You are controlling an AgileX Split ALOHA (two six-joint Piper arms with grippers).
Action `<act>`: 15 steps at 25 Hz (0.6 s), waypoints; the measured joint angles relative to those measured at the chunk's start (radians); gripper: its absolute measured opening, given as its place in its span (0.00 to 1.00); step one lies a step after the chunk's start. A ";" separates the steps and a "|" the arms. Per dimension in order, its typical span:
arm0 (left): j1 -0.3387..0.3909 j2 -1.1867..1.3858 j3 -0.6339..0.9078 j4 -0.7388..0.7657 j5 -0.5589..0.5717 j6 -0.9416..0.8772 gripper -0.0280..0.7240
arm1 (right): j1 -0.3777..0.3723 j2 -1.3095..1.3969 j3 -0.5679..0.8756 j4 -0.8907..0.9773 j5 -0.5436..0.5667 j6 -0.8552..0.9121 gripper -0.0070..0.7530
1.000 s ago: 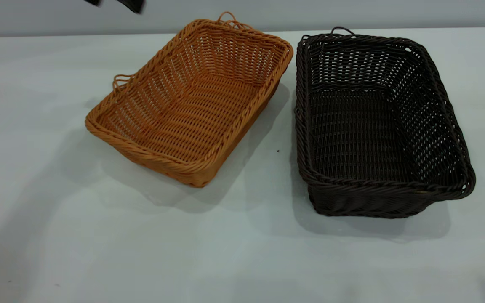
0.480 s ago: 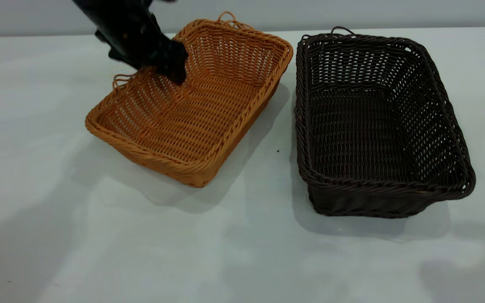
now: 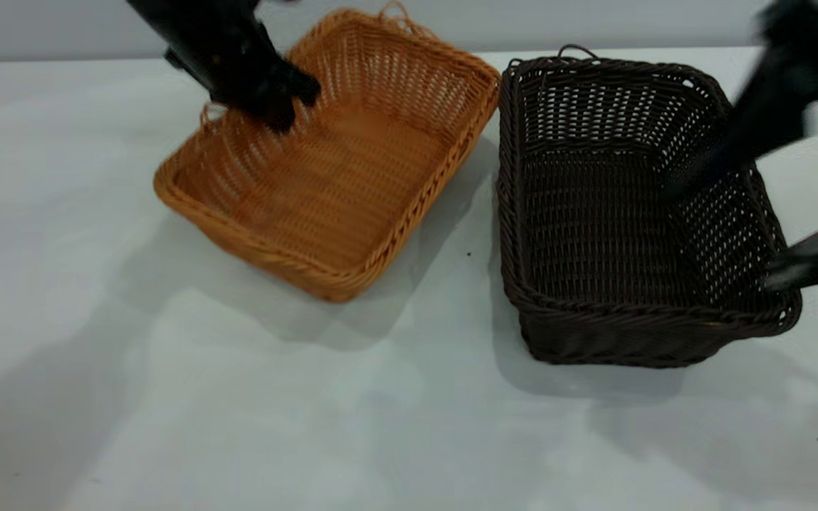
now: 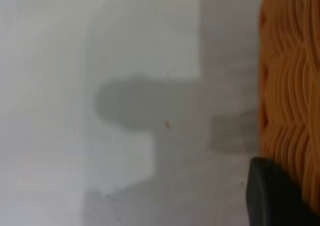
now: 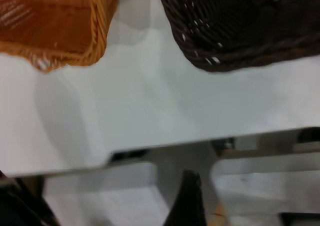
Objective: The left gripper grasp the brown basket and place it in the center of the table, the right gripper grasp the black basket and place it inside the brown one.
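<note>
Two rectangular woven wicker baskets sit on the pale grey-white table (image 3: 238, 426): orange-tan brown basket (image 3: 352, 213) clamped at its rim by the left gripper (image 3: 277, 99); dark black basket (image 3: 593, 234) not yet reached by the right gripper (image 3: 739, 220), fingers apart.

We took it for a bare test bench in a lab: a wide pale table (image 3: 238, 426) against a plain grey wall (image 3: 593, 21), with black robot arms (image 3: 217, 42) reaching in, and no household furnishings in view.

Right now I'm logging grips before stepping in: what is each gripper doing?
Left gripper: shut on the brown basket, at its left rim.
Right gripper: open, still in the air, moving toward the black basket.
</note>
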 joint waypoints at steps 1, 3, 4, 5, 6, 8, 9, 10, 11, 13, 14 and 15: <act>0.005 -0.023 0.000 0.004 0.000 0.001 0.15 | 0.017 0.039 0.000 0.053 -0.034 -0.001 0.76; 0.015 -0.068 0.000 0.011 -0.003 0.003 0.15 | 0.046 0.108 -0.002 0.167 -0.083 -0.009 0.76; 0.022 -0.085 0.000 0.011 -0.004 0.003 0.15 | 0.055 0.145 -0.003 0.213 -0.096 -0.010 0.76; 0.027 -0.103 0.000 0.011 -0.007 0.003 0.15 | 0.062 0.174 -0.004 0.247 -0.103 -0.012 0.76; 0.029 -0.120 0.000 0.011 -0.010 0.003 0.15 | 0.066 0.208 -0.005 0.282 -0.108 -0.018 0.76; 0.029 -0.140 0.000 0.011 -0.017 0.003 0.14 | 0.068 0.270 -0.007 0.337 -0.125 -0.036 0.76; 0.030 -0.147 0.000 0.011 -0.017 0.003 0.14 | 0.068 0.293 -0.008 0.365 -0.143 -0.047 0.76; 0.030 -0.149 0.000 0.011 -0.019 0.003 0.14 | 0.068 0.318 -0.009 0.396 -0.161 -0.062 0.76; 0.030 -0.150 0.000 0.011 -0.019 0.003 0.14 | 0.068 0.341 -0.010 0.428 -0.184 -0.078 0.76; 0.030 -0.150 0.000 0.011 -0.016 0.004 0.14 | 0.068 0.378 -0.010 0.485 -0.223 -0.129 0.76; 0.030 -0.150 0.000 0.011 -0.015 0.004 0.14 | 0.068 0.396 -0.010 0.515 -0.233 -0.152 0.76; 0.030 -0.150 0.000 0.011 -0.015 0.004 0.14 | 0.068 0.413 -0.010 0.543 -0.241 -0.171 0.76</act>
